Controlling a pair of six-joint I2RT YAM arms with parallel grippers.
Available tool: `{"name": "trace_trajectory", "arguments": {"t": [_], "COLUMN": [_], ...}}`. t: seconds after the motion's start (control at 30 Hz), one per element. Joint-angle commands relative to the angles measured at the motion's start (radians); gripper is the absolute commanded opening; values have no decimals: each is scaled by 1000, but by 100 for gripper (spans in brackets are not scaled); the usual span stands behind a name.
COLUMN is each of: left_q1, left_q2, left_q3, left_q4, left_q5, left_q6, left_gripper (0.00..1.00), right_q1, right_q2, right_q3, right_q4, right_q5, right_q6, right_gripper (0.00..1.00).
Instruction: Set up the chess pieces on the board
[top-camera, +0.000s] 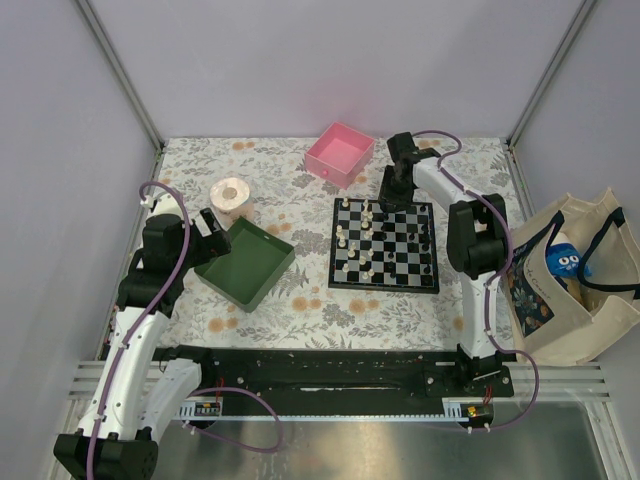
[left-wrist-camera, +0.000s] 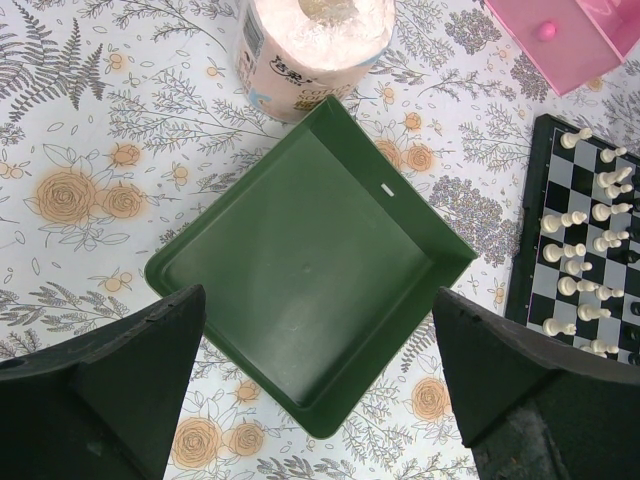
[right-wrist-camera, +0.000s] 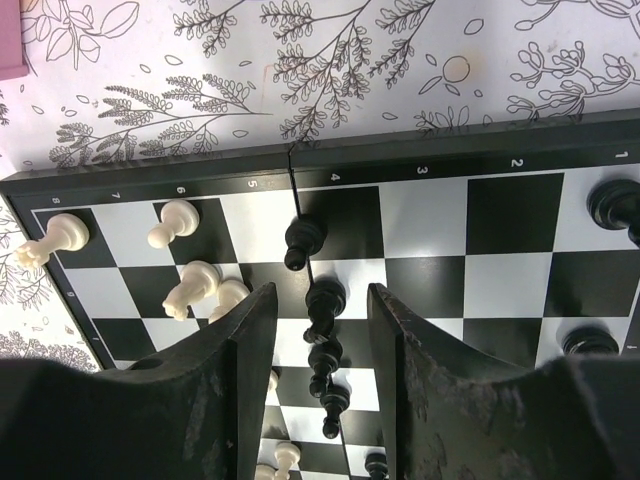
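Closest to the arms' feet, the left gripper hangs wide open over the tray and holds nothing. The tray is empty. Just to its right lies the board, and every piece I can see stands on it. The white pieces are mostly on the left side and the black ones toward the right, many bunched up and not in neat rows. At the board's far edge the right gripper points down with its jaws apart, one on each side of a black piece, not touching it (more black ones stand in a line with it). I think the step is picking up that piece. Next it should squeeze softly, lift straight up so the neighbours do not fall, then go to its home square. Off the table on the right, a bag has a blue thing in it. Past the tray stands a roll. Farthest away, the box looks empty
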Motion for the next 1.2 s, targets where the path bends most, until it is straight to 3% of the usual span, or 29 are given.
{"name": "trace_trajectory", "arguments": {"t": [0.0,0.63,0.9,1.1,1.17], "left_q1": [7,9,10,12,10], "left_q2": [-13,-20,-19,-20,-22], "left_q3": [-7,-9,-7,-9,-9], "left_q4": [39,39,39,39,38], "left_q5": [15,15,13,15,13], "left_q6": [4,4,4,4,4], "left_gripper": [99,99,99,99,99], "right_q1": [14,22,22,22,22], "right_q2": [3,-22,-30,-59,-77], "right_q3": [41,-21,-21,-47,-51], "right_q4": [-12,6,6,9,8], "right_q5": [11,8,0,0,2], "right_q6": [5,3,0,-9,-18], "right_gripper": [49,40,29,13,12]}}
